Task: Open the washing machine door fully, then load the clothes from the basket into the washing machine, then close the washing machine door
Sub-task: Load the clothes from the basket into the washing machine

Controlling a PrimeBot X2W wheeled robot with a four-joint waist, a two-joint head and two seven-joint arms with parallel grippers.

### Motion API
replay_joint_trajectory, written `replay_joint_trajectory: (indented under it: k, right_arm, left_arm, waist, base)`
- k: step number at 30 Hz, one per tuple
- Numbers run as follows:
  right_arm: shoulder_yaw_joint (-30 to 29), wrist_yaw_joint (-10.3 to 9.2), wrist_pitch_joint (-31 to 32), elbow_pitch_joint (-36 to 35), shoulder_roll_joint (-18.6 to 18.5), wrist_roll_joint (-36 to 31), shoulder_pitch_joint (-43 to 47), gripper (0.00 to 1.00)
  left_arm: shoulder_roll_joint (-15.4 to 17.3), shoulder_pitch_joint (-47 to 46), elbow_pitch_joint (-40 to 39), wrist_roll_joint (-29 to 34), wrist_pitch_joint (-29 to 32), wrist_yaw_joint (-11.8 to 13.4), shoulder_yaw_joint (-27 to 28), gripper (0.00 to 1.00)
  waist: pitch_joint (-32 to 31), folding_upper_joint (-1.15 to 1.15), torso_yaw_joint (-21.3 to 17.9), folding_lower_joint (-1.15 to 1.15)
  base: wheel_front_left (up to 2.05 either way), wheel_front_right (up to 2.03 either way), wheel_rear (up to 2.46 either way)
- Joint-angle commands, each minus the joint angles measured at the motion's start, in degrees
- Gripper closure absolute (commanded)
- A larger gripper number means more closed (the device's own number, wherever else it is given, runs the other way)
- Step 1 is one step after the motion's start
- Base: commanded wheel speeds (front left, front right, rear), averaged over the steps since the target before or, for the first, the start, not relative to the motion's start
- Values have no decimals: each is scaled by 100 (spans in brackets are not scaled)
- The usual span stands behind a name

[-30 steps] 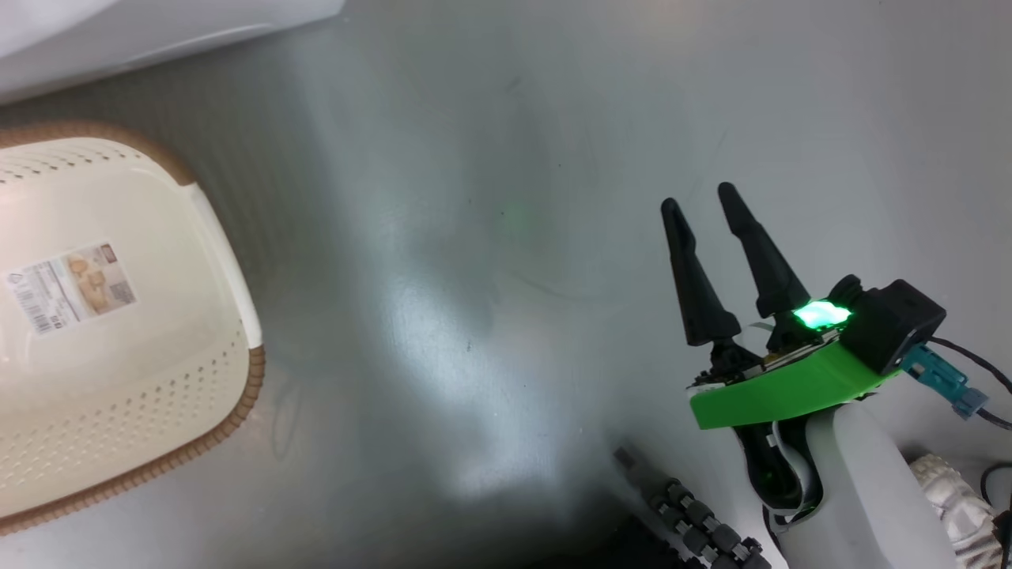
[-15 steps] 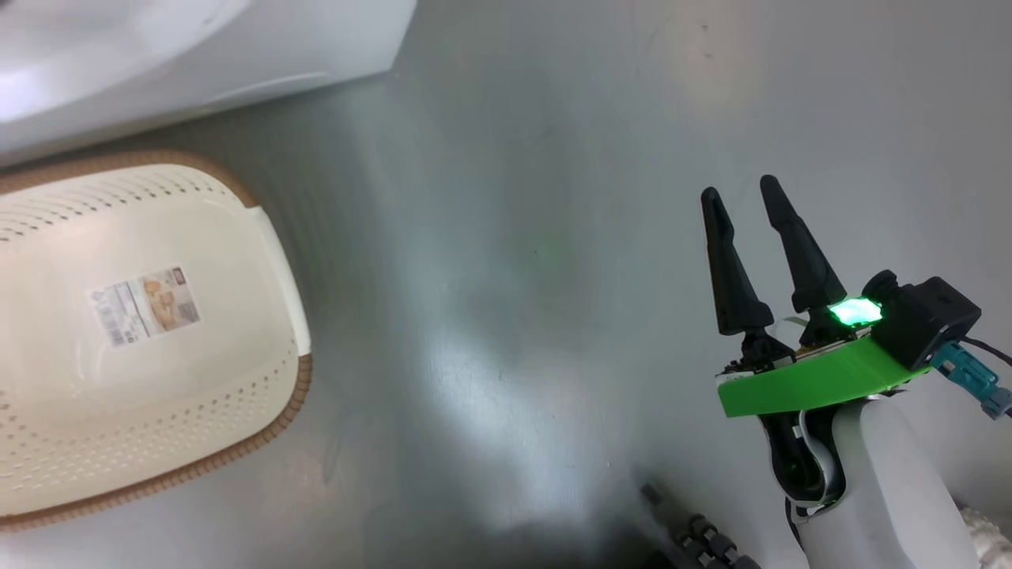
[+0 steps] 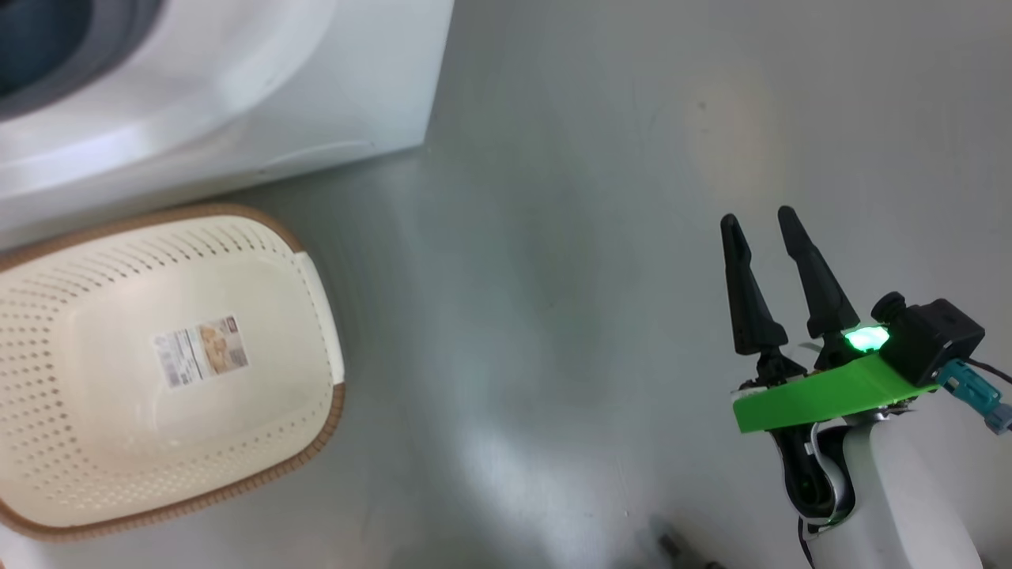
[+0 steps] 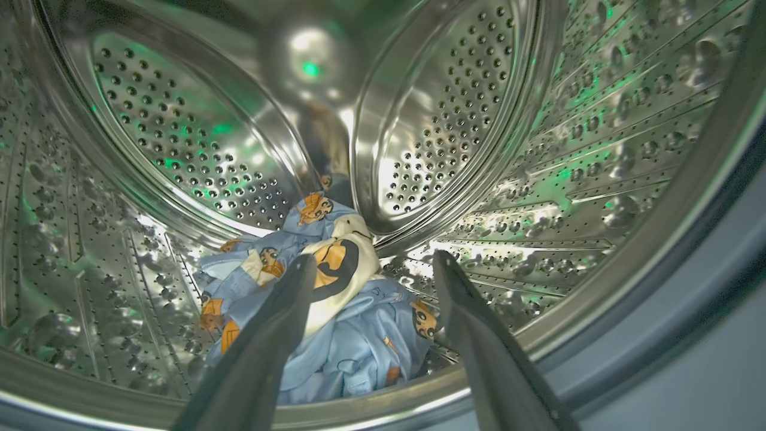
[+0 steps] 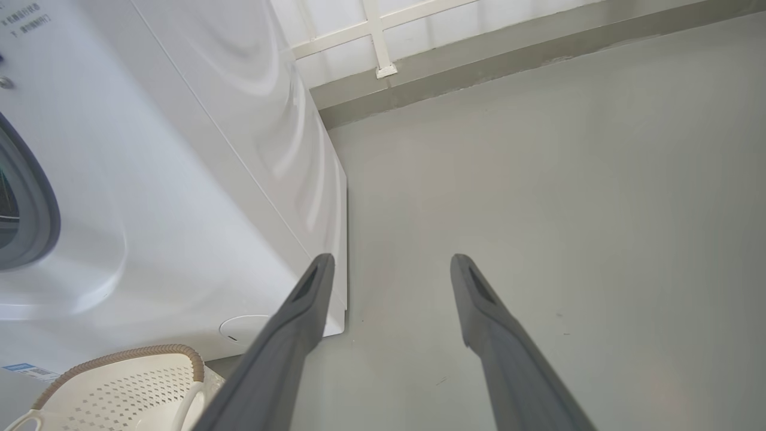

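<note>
Left gripper [image 4: 374, 257], spread wide and empty, points into the steel drum [image 4: 179, 149] of the washing machine [image 3: 237, 95]. The clothes [image 4: 353, 335], light blue with orange bear faces, lie heaped at lower centre. Right gripper [image 3: 757, 217], equally wide and empty, points up-frame. The cream basket [image 3: 47, 332] lies lower left, long axis roughly left-right. The head camera has swung since earlier, showing more machine.

The polished steel drum [image 4: 179, 137], dimpled and perforated, shines mirror-bright around soft light blue printed cloth garments [image 4: 359, 347]. The cream perforated plastic basket [image 3: 47, 379] looks smooth and matt, its brown rim woven-textured. The big white washing machine box [image 3: 332, 95] is glossy, the grey floor [image 3: 553, 237] smooth with a faint sheen.
</note>
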Motion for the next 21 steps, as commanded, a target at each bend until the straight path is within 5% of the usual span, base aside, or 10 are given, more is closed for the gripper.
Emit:
replay_joint_trajectory:
  k: [1,14,21]
  right_arm:
    - [78,35,-27,-82,-1,-64,240,0]
    - [62,35,-27,-122,-1,-292,511,0]
    - [56,35,-27,-133,-1,-487,675,0]
  left_arm:
    - [246,446,-390,35,-44,73,232,0]
    - [-296,2570,-1955,364,-45,171,902,0]
    - [-892,3775,-2878,749,-45,156,1265,0]
  waist:
    - [-395,0,76,0]
    - [-1222,0,177,0]
    - [-1703,0,256,0]
  base:
    - [0,0,0]
    - [0,0,0]
    - [0,0,0]
